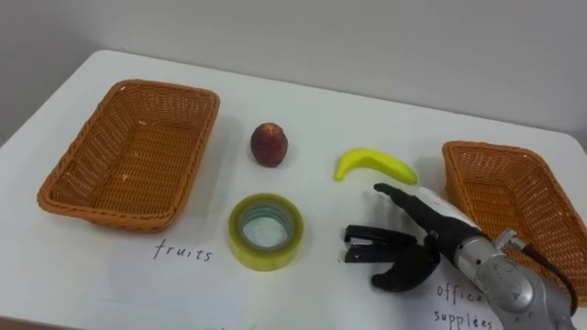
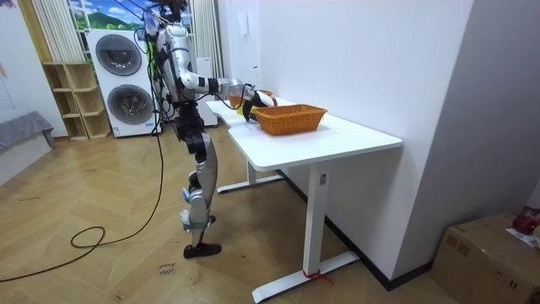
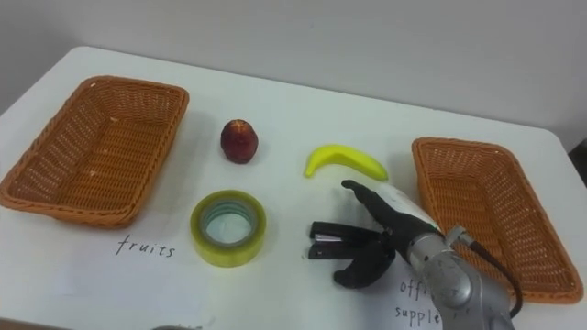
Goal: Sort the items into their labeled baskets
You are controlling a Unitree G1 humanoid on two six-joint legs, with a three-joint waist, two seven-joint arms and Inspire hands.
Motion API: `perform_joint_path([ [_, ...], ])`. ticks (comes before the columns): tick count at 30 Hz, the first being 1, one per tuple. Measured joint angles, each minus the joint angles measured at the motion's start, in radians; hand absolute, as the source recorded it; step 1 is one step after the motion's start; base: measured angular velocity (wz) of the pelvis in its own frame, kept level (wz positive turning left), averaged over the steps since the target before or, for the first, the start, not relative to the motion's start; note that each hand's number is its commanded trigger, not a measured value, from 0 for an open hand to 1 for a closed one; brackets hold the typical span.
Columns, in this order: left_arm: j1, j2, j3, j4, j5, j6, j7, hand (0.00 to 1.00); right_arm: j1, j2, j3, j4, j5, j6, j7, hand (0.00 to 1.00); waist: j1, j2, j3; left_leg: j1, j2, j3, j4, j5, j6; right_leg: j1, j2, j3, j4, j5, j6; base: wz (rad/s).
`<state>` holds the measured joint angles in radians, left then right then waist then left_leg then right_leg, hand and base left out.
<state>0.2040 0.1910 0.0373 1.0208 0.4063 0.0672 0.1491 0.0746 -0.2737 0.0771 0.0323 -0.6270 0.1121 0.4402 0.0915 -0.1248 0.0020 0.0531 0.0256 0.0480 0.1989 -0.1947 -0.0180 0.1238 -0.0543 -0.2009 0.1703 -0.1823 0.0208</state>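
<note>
Mostly the open room lies along the near edge of the white counter (image 1: 367, 110) and in a bare strip behind the things, up to its far edge by the wall (image 2: 354, 59). The left basket (image 1: 128, 156) sits close to the counter's left edge, and the right basket (image 1: 514, 197) close to its right edge. Both are wicker and have nothing in them. A handwritten word lies on the counter in front of each.

The counter top is smooth and pale. In the room view the robot stands upright at its long side on a wooden floor (image 2: 101, 194). Stacked washing machines (image 2: 126, 84) and a wooden shelf (image 2: 72, 101) are behind it. A cardboard box (image 2: 489, 245) is at the room view's lower right.

Between the baskets lie four things, apart from one another. A red fruit (image 1: 269, 144) is just beside the left basket's far corner. A banana (image 1: 374, 164) lies nearer the right basket. A roll of yellow tape (image 1: 265, 231) lies flat in front of the red fruit. A black stapler (image 1: 371, 246) lies in front of the banana.

The right hand (image 1: 438, 223) reaches in from the lower right. Its fingers are stretched out straight above the stapler and its thumb is spread below. The stapler's near end lies in the gap between them, and the hand is not closed round it. The right basket's near corner is just beside the forearm.
</note>
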Motion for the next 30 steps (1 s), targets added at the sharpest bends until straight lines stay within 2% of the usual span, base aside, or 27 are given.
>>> perform_joint_path([
  [10, -0.003, 0.002, -0.001, 0.0, 0.0, 0.011, 0.002, 0.0, -0.007, 0.0, 0.016, 0.007, 0.0, 0.024, 0.011, 0.0, 0.0, -0.011, 0.001, 0.0, 0.003, -0.001, 0.003, 0.0, 0.0, -0.003, 0.003, -0.003, 0.0, 0.005, -0.002, 0.0],
  [15, -0.012, 0.005, -0.002, -0.002, 0.0, 0.022, 0.003, 0.0, -0.018, 0.0, 0.024, 0.007, 0.0, 0.057, 0.023, 0.0, 0.001, -0.014, 0.0007, -0.001, 0.004, -0.002, 0.006, 0.0, -0.001, -0.005, 0.004, -0.005, 0.0, 0.007, -0.002, 0.0],
  [19, -0.011, 0.007, -0.002, -0.021, 0.0, 0.033, 0.003, 0.0, -0.024, -0.002, 0.025, 0.004, -0.005, 0.068, 0.042, 0.0, 0.001, -0.015, 0.0, -0.006, 0.004, -0.003, 0.006, 0.0, -0.001, -0.005, 0.004, -0.005, 0.0, 0.007, -0.002, 0.0],
  [25, -0.013, 0.01, -0.001, -0.034, 0.0, 0.045, 0.003, 0.0, -0.021, -0.005, 0.035, -0.028, -0.015, 0.113, 0.114, 0.0, 0.005, -0.021, -0.0041, -0.008, 0.004, -0.003, 0.006, 0.0, -0.001, -0.005, 0.005, -0.004, 0.001, 0.007, -0.003, 0.0],
  [30, -0.015, 0.012, -0.002, -0.034, 0.0, 0.058, 0.017, 0.0, -0.019, -0.005, 0.041, -0.049, -0.052, 0.138, 0.141, 0.0, 0.027, -0.021, -0.0041, -0.007, 0.004, -0.005, 0.008, 0.001, -0.001, -0.008, 0.004, -0.008, 0.001, 0.008, -0.003, 0.01],
])
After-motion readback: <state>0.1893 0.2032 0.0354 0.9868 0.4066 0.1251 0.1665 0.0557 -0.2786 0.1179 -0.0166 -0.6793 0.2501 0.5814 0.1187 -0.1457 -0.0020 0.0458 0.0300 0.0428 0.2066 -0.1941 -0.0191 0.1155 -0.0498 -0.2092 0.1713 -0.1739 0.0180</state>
